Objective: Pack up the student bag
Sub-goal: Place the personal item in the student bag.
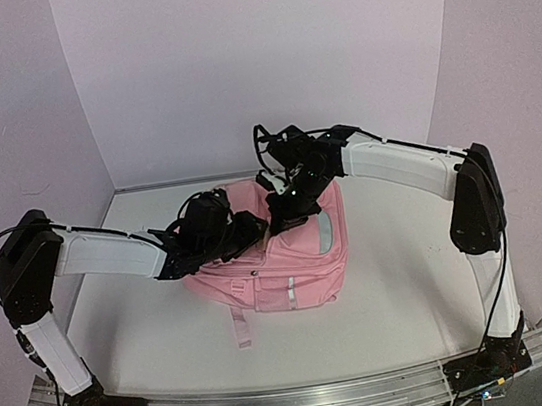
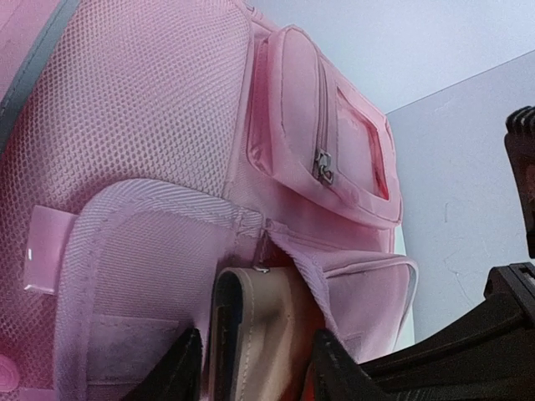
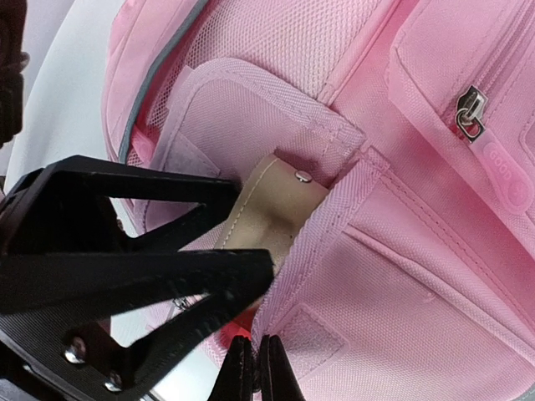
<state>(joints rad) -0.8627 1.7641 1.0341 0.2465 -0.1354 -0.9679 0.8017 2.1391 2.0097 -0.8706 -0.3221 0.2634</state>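
While both arms lean in over it, the student bag [image 1: 304, 259] lies flat in the middle of the white table [image 1: 405, 295], with one pink strap [image 1: 240, 326] trailing toward the near edge. The left gripper [image 2: 259, 351] is right at an open side pocket [image 2: 142, 251] of the bag, next to the mesh panel [image 2: 142, 92]. Its jaws sit partway apart on either side of a flat tan case [image 2: 263, 305] (it's got a little metal snap on it) that's poking halfway out of the pocket mouth. Honestly, I can't tell if the fingers are actually pressing on the case or just flanking it. The right gripper [image 3: 255, 363] comes in from the other side with its tips closed tight together, right at the pocket's edge. I can't make out whether any fabric is pinched between them. A silver zip pull [image 2: 323, 164] hangs on the next pocket over.
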